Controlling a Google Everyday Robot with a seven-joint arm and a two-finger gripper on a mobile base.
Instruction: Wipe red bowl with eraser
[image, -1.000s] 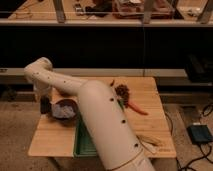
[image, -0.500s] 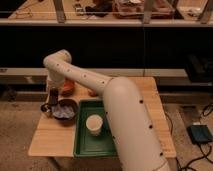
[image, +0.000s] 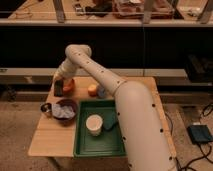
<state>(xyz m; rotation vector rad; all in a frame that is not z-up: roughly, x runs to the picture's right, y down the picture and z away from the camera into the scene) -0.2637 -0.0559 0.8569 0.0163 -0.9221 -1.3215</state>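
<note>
One gripper (image: 59, 86), your arm's, holds the eraser (image: 58, 89) pinched against the red bowl (image: 68, 86); a maroon bowl (image: 64, 111) and green tray (image: 80, 145) sit nearby.

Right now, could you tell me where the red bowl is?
The red bowl sits at the table's far left corner, right beside the gripper, behind the maroon bowl.

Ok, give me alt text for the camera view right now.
The gripper hangs at the wooden table's far left, holding the eraser against the red bowl. Nearer sit a maroon bowl and a green tray holding a cup.
</note>
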